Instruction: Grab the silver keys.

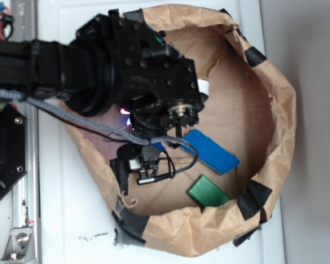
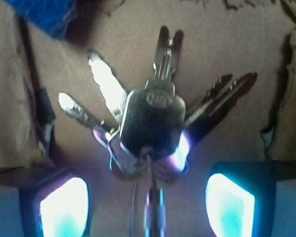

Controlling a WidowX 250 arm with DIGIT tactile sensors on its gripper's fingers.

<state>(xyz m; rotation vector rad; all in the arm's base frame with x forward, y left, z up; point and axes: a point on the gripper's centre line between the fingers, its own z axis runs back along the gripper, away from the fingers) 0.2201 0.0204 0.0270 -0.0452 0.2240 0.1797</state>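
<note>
Keys first: the silver keys (image 2: 150, 121) lie fanned on the brown paper floor of the taped paper enclosure (image 1: 280, 110), filling the centre of your wrist view, with blades splaying toward ten, eleven, twelve and two o'clock and the ring end pointing down to six. Your gripper (image 2: 147, 205) sits above that ring end with its two glowing fingers (image 2: 64, 207) spread wide, one at seven o'clock and one at five, and nothing is held between them. The bunch looks roughly centred in the gap, but the fingers straddle only its narrow ring end, so a close here may pinch the thin wire ring or a single head and let the rest swing or slip free. Watch the fan too: it looks wider than the gap at its far end, so a pad coming down on a blade could tip the bunch or shove it across the paper. Whether the pads are already low enough to catch metal cannot be told from either view. In the exterior view the arm hides the keys altogether, so you have only the wrist camera to judge by. A blue rectangular pad (image 1: 212, 151) lies close by at eleven o'clock in the wrist view and a green block (image 1: 208, 192) further off; a sideways drift could snag the blue one.
</note>
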